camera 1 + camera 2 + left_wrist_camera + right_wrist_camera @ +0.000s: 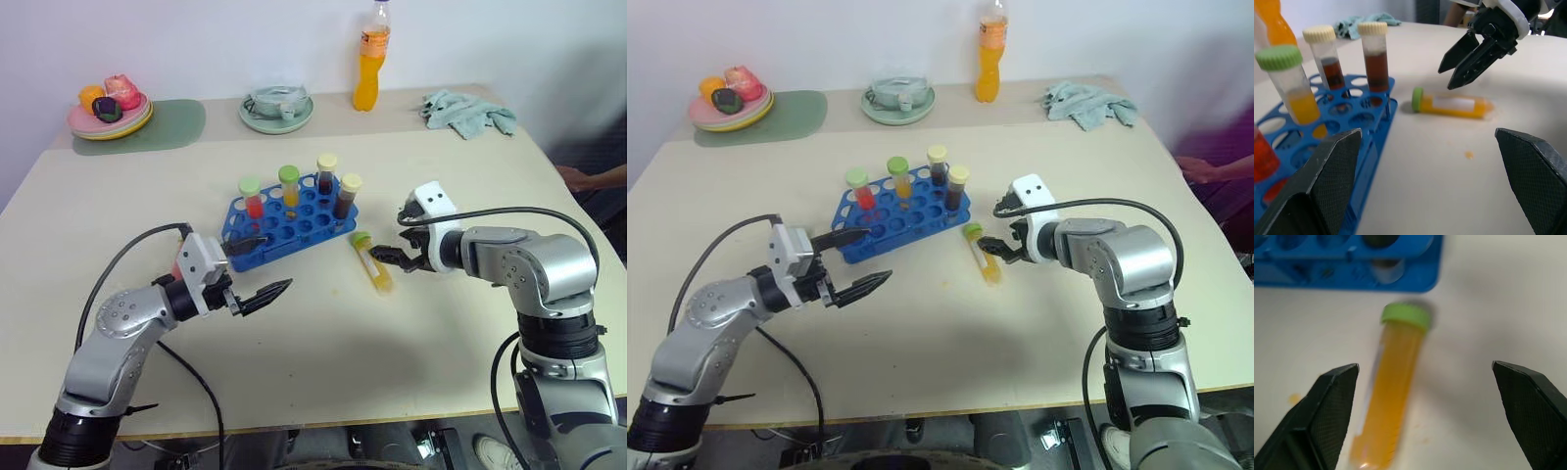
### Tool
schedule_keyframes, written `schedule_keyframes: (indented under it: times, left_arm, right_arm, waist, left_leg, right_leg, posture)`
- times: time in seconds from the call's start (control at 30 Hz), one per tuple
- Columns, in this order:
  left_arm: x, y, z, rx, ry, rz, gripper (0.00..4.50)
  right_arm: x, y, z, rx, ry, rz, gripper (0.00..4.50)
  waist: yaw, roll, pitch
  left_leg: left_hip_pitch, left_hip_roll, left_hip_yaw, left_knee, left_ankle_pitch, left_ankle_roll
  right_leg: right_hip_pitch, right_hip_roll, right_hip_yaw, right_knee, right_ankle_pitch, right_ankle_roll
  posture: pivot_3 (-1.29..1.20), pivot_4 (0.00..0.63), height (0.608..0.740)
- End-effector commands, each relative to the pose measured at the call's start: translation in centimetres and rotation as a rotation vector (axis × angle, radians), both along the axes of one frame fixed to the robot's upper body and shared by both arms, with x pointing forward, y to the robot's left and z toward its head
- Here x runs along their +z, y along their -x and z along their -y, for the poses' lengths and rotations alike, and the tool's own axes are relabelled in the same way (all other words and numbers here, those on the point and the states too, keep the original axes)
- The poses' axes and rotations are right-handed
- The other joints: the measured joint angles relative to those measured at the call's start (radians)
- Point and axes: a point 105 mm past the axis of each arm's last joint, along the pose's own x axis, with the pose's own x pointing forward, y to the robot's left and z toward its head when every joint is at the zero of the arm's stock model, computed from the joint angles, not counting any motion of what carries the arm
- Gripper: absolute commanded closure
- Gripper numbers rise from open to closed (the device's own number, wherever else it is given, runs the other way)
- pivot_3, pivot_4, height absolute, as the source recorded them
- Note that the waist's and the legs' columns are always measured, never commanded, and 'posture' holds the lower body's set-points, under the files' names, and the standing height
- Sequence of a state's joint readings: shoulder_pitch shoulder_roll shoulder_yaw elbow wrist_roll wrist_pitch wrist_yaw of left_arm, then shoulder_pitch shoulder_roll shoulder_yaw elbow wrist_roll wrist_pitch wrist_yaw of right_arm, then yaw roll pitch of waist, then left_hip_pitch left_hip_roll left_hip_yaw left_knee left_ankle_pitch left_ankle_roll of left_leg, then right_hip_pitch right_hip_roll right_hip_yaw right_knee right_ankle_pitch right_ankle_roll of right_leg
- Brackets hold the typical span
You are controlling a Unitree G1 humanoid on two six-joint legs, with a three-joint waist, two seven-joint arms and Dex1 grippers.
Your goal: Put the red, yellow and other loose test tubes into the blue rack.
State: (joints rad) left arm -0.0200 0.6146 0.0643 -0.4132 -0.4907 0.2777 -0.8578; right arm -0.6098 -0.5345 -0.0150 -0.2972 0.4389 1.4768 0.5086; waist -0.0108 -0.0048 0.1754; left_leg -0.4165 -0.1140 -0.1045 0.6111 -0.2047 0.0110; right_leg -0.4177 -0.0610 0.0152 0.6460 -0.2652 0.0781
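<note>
Left gripper: the black two-fingered left gripper [257,269] hangs nearest to the robot, over the table in front of the rack; its fingers stand wide apart and hold nothing.
Right gripper: the black two-fingered right gripper [397,245] is just beside the loose tube, tilted down toward it; its fingers are also spread wide and empty, not touching the tube.
Loose tube: a clear plastic test tube with yellow-orange liquid and a green screw cap [371,261] lies on its side on the cream table [392,343], near the right end of the rack, cap toward the rack.
How it will handle: probably light, stiff and smooth; being round, it may roll or slip when pushed from one side.
Where to hold: I think across the middle of the body, or just under the cap, so it can be turned upright.
Rack: the blue plastic rack with round holes [284,230] already carries four upright tubes; many holes are free.
Far side: a plate of toy fruit [110,110], a green bowl [276,108], an orange drink bottle [368,59], a grey-green cloth [468,112].
</note>
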Motion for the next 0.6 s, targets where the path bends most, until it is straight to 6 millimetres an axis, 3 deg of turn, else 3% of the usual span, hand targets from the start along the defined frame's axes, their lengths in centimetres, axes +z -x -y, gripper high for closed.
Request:
schedule_keyframes:
  times: [0.03, 0.27, 0.47, 0.6]
  left_arm:
    - [0.5, 0.7, -0.7, -0.015, -0.014, 0.028, 0.0]
    - [0.0, 1.3, -0.8, -0.013, -0.013, 0.015, 0.0]
    - [0.3, 1.6, -0.4, -0.011, -0.009, 0.015, 0.0]
    - [0.3, 1.7, -0.2, -0.003, -0.008, 0.014, 0.0]
  right_arm:
    - [1.4, 0.3, -1.6, 0.063, -0.047, 0.002, 0.06]
    - [0.0, 0.1, -2.9, 0.062, -0.08, -0.082, 0.06]
    - [-2.1, -1.2, -1.9, -0.014, -0.036, -0.117, 0.06]
    - [-2.4, -1.6, -1.7, -0.015, -0.024, -0.105, 0.06]
  waist:
    - [-0.001, 0.0, 0.0]
    - [0.003, 0.0, 0.0]
    - [0.0, 0.0, -0.001]
    - [-0.001, 0.0, -0.001]
  left_leg:
    - [-0.001, 0.0, 0.0, 0.0, 0.0, 0.0]
    - [-0.007, 0.0, 0.0, 0.002, 0.0, 0.0]
    - [-0.008, 0.0, 0.0, 0.002, 0.0, 0.0]
    - [-0.007, 0.0, 0.0, 0.002, 0.0, 0.0]
  right_leg:
    - [-0.001, 0.0, 0.0, 0.0, 0.0, 0.0]
    - [-0.007, 0.0, 0.0, 0.001, 0.002, 0.002]
    - [-0.007, 0.0, 0.0, 0.001, 0.002, 0.002]
    - [-0.007, 0.0, 0.0, 0.001, 0.002, 0.002]
  posture:
    - [0.0, 0.15, 0.74]
    - [0.0, 0.15, 0.74]
    - [0.0, 0.15, 0.74]
    - [0.0, 0.15, 0.74]
